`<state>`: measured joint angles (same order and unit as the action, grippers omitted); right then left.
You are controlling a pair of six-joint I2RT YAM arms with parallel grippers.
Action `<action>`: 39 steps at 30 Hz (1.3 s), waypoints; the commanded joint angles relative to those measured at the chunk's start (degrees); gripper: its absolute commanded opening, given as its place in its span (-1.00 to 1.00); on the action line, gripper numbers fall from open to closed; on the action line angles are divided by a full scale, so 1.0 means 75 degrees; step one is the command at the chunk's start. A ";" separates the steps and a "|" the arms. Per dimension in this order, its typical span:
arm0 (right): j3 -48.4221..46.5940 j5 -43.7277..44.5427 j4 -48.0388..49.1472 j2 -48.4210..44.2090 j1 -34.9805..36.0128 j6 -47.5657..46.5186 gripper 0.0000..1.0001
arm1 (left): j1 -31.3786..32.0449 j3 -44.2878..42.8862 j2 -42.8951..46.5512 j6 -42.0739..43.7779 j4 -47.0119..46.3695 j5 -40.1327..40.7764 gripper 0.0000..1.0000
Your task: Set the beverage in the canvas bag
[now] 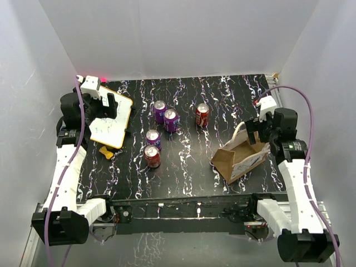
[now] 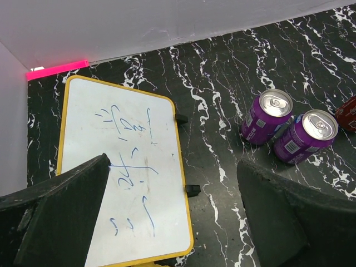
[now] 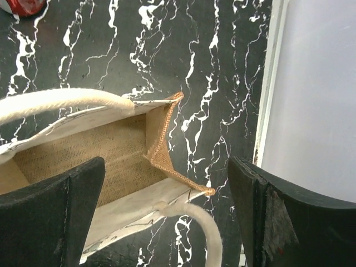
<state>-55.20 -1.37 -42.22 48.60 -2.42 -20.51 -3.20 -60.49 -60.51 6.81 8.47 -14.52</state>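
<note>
The canvas bag [image 1: 240, 157] stands upright at the right of the table, mouth toward my right gripper [image 1: 259, 132]. In the right wrist view the bag's open mouth [image 3: 111, 150] and cream handles [image 3: 61, 100] lie just below my open right gripper [image 3: 167, 217], which holds nothing. Several beverage cans stand mid-table: two purple ones [image 1: 165, 115], a red one [image 1: 202, 115], a purple one [image 1: 153, 138] and a red one [image 1: 152, 156]. My left gripper [image 1: 108, 107] is open and empty above a whiteboard [image 2: 122, 183]; two purple cans [image 2: 289, 125] show to its right.
The yellow-framed whiteboard [image 1: 111, 121] lies at the back left. A small yellow piece [image 1: 105, 151] lies in front of it. White walls enclose the black marbled table [image 1: 183, 178] on three sides; the right wall [image 3: 317, 94] is close to the bag.
</note>
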 commanded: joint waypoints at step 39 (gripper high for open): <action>-0.3115 -0.1910 0.1497 0.5880 0.2483 -0.1636 -0.65 | 0.0064 0.0917 -0.0251 0.1379 0.0246 -0.2729 0.94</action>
<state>-73.52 -15.81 -32.95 91.26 15.40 -33.47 -3.14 -54.52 -62.52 13.34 8.05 -30.11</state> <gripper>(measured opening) 0.140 0.970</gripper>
